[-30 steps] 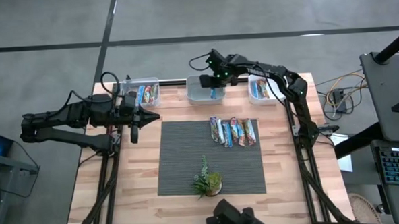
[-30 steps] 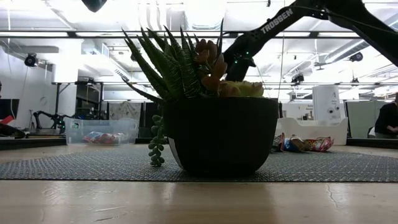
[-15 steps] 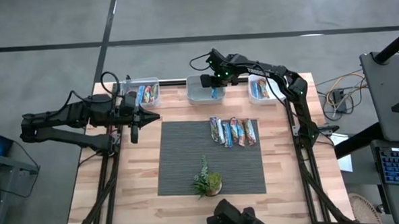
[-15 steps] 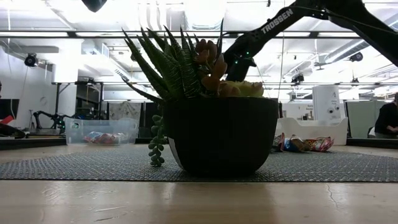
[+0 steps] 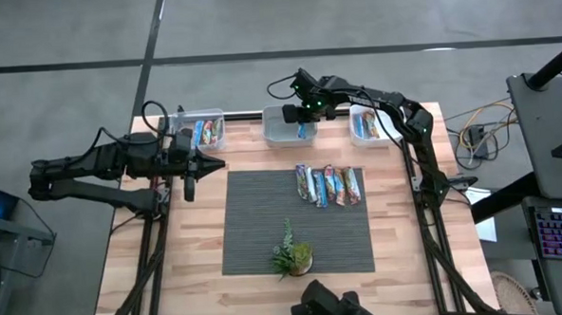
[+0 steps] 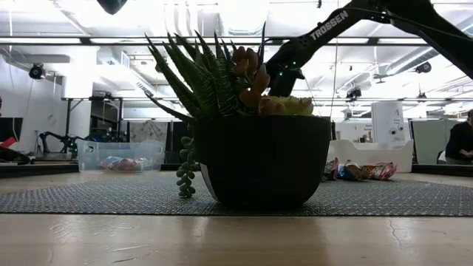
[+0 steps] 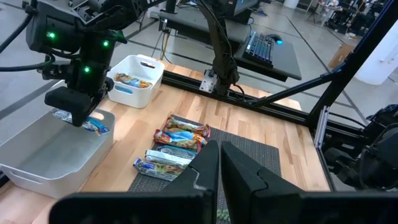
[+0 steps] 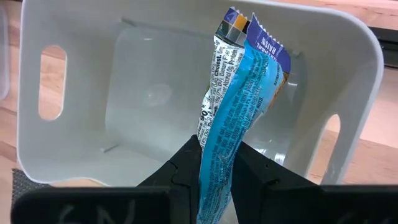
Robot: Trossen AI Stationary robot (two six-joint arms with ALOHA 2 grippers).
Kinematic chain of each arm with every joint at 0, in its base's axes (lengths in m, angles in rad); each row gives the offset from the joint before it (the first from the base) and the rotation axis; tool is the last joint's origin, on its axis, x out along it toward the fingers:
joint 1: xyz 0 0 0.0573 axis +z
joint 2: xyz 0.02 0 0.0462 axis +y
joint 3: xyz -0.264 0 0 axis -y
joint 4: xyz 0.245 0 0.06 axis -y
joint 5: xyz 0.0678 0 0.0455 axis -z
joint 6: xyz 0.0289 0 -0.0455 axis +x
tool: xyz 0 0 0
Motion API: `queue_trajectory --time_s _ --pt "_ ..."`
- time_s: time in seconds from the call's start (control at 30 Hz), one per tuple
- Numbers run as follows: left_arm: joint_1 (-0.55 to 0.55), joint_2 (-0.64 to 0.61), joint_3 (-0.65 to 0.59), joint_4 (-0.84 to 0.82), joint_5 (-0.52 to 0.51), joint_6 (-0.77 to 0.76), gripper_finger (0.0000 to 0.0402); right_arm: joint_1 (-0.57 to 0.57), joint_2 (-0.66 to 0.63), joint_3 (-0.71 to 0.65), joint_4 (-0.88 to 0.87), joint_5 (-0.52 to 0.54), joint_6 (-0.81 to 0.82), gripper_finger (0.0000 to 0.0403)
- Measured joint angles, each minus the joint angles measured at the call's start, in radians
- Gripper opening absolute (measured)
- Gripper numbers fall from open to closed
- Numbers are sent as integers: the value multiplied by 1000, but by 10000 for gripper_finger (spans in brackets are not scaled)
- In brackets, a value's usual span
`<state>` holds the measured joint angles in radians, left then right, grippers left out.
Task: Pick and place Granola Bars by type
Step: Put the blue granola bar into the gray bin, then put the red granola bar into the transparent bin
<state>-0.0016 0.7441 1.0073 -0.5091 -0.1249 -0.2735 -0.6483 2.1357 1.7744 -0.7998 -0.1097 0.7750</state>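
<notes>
Now we hold our right gripper [image 8: 216, 163] clamped on a blue bar [image 8: 239, 106] over the empty middle bin [image 8: 68, 37] for sorting, left gripper [image 7: 219, 163] closed.

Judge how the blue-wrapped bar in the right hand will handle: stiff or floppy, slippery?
The blue bar hangs nearly straight from the right hand over the white bin, so probably fairly stiff. Its glossy wrapper looks slippery. Likely light.

We are looking at a light wooden table [image 5: 195, 247] carrying a dark ribbed mat [image 5: 255, 225] at its middle. Three bins are sitting along its far edge: a clear bin [image 5: 213, 113], a white middle bin [image 5: 278, 131] and a white right bin [image 5: 356, 135]. Granola bars [image 5: 329, 185] and a potted succulent [image 5: 293, 254] are lying on the mat.
</notes>
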Motion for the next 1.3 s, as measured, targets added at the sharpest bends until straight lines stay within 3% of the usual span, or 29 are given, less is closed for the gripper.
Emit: queue_trajectory --time_s 0.13,0.43,0.6,1.3 --pt "0 0 0 0 0 -8 0 0 0 0 -6 -1 -1 69" --pt "0 0 0 0 0 -12 0 0 0 -1 -8 -2 0 155" --pt "0 0 0 0 0 -15 0 0 0 -1 -7 -2 0 180" --pt "0 0 0 0 0 -18 0 1 -9 2 -14 -4 -77 166"
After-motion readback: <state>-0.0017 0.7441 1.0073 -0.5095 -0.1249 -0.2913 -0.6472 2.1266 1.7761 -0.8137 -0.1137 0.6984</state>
